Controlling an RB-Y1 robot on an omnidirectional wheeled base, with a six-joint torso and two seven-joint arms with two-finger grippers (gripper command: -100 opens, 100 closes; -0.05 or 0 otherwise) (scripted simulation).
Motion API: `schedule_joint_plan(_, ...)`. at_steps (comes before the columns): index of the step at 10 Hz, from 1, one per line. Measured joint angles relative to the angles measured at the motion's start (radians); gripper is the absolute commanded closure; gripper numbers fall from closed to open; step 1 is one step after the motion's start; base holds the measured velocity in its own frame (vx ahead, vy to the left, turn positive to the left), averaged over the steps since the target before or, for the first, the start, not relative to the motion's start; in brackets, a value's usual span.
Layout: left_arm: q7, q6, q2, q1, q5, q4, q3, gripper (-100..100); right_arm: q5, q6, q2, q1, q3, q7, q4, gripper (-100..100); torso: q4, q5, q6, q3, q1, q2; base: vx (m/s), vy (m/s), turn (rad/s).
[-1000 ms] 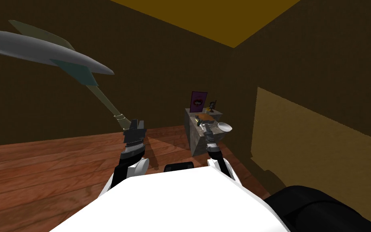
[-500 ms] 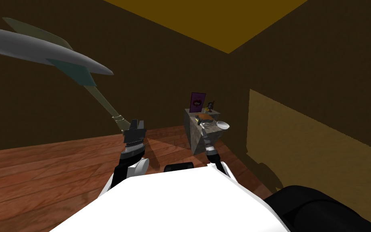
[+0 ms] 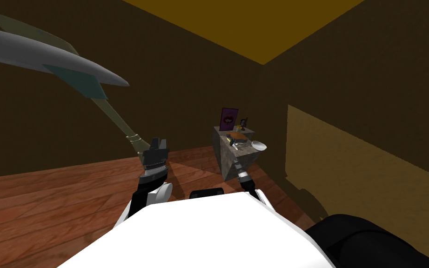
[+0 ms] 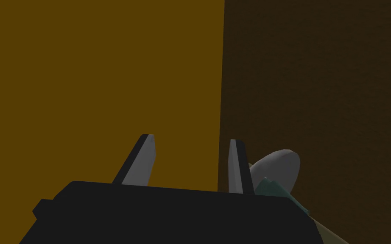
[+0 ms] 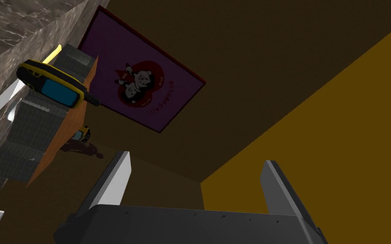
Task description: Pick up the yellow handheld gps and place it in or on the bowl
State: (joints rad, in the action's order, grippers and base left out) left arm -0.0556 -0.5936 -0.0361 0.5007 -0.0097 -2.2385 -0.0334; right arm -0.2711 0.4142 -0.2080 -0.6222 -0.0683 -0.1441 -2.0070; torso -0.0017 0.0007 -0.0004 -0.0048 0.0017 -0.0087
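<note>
The yellow and black handheld gps, with a blue screen, stands upright in front of a grey and orange flat thing on top of a stone block table. From the head camera the gps is a small streak near the table's front edge. A white bowl sits at the table's near right corner. My right gripper is open and holds nothing. It hangs in front of the table's face, below the gps. My left gripper is raised at the left, open.
A purple picture stands at the back of the table, with a small dark and yellow object beside it. A big grey plane-shaped thing on a slanted stem reaches over my left arm. A black bulky shape lies at the near right.
My right gripper has dropped from the level of the table top to lower in front of its face, nearer to me. The left arm holds still.
</note>
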Motion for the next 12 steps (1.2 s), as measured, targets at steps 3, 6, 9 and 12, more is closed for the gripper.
schedule_joint_plan(3, 0.0, 0.0, 0.0, 0.0, 0.0, 0.0, 0.0, 0, -0.086, -0.017, -0.041, -0.004, 0.03, -0.044, 0.04, -100, -0.001, -0.001, 0.0, -0.002, -0.004, -0.004, 0.161, -0.036, -0.017)
schedule_joint_plan(6, 0.0, 0.0, 0.0, 0.0, 0.0, 0.0, 0.0, 0, -0.162, -0.023, -0.084, -0.005, 0.061, -0.083, 0.074, -100, -0.001, 0.0, 0.0, -0.001, -0.001, -0.002, 0.139, -0.007, -0.01)
schedule_joint_plan(9, 0.0, 0.0, 0.0, 0.0, 0.0, 0.0, 0.0, 0, -0.238, -0.03, -0.13, -0.007, 0.094, -0.125, 0.104, -100, -0.001, -0.001, 0.0, -0.001, -0.003, -0.002, 0.154, -0.03, -0.008)
schedule_joint_plan(12, 0.0, 0.0, 0.0, 0.0, 0.0, 0.0, 0.0, 0, -0.314, -0.035, -0.179, -0.004, 0.128, -0.166, 0.132, -100, -0.001, -0.001, 0.0, -0.002, -0.003, -0.003, 0.162, -0.032, -0.002)
